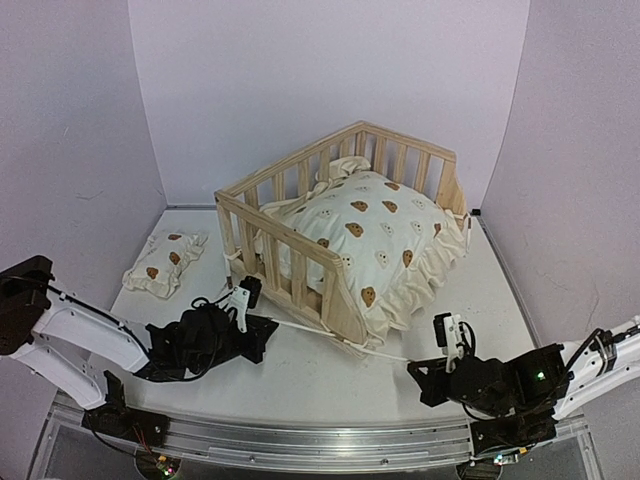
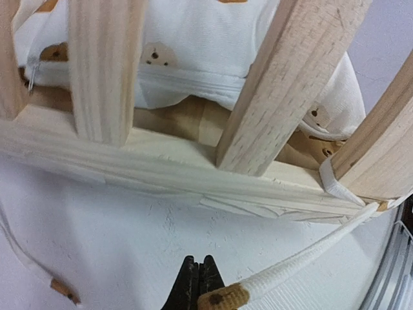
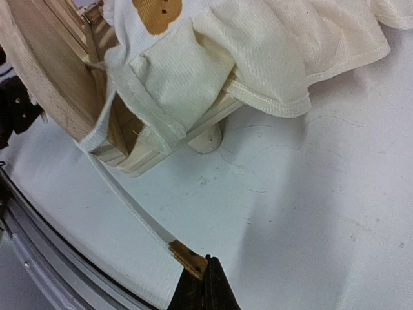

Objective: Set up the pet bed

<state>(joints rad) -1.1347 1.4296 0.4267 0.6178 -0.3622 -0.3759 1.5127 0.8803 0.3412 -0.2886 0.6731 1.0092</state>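
**Cushion in the frame, both hands shut at the near corner**

The bed frame [image 1: 408, 145] stands at an angle in the middle of the bench [image 1: 300, 380], with its open side turned toward the right arm. The bear-print cushion [image 1: 372, 228] lies inside the frame and fills it. Its ruffle spills out over the frame's open side onto the bench. The small pillow [image 1: 165, 262] lies flat on the bench, well apart from the frame, beyond the slatted long rail on the left arm's side.

Both hands sit low over the bench, near the frame's front corner post. The right hand [image 3: 205, 268] has its fingers pressed together on the brown tip of the right tie [image 3: 129, 203], which runs from the foot of that corner across the bench to the fingertips. The left hand [image 2: 197, 265] also has its fingers together. The brown tip of the left tie [image 2: 303, 261], which is looped round the corner post, lies against the side of one finger; I cannot tell whether it is pinched. A third tie [image 2: 59, 289] lies loose on the bench just in front of the frame's long rail.
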